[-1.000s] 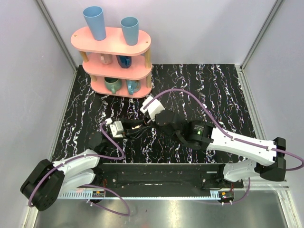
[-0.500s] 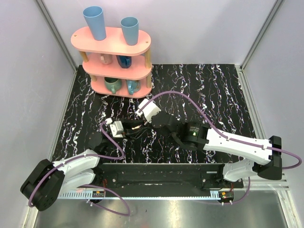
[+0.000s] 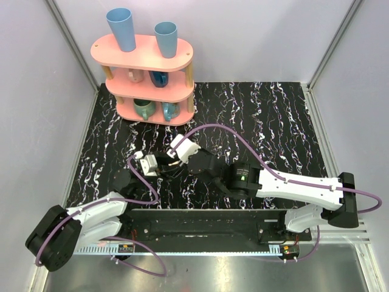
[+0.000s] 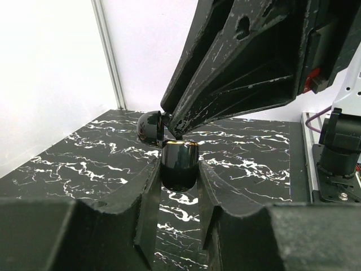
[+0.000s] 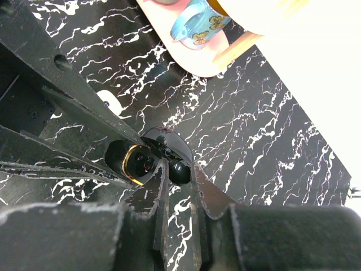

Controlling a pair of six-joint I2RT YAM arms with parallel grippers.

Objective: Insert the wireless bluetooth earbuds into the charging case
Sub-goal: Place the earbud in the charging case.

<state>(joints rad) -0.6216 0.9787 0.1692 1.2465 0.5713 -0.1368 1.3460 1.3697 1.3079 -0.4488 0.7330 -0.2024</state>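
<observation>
The charging case [image 4: 179, 164], glossy black with a gold rim, is clamped upright between my left gripper's [image 4: 179, 172] shut fingers just above the table. Its lid [image 5: 169, 144] stands open. My right gripper [image 5: 179, 169] comes in from the right, shut on a small dark glossy earbud [image 5: 180, 172] at the rim of the case [image 5: 135, 164]. In the top view both grippers meet at the case [image 3: 175, 161] in the table's middle. A small cream-white rounded thing [image 5: 110, 101], like an earbud, lies on the table beyond the left fingers.
A pink three-tier shelf [image 3: 149, 61] stands at the back left, with two blue cups on top and mugs [image 5: 194, 22] on the lower tiers. The black marbled table [image 3: 273, 121] is bounded by white walls on three sides.
My right arm has swung left and slightly nearer, bringing its fingers up against the case in the left gripper. The left arm has stayed still.
</observation>
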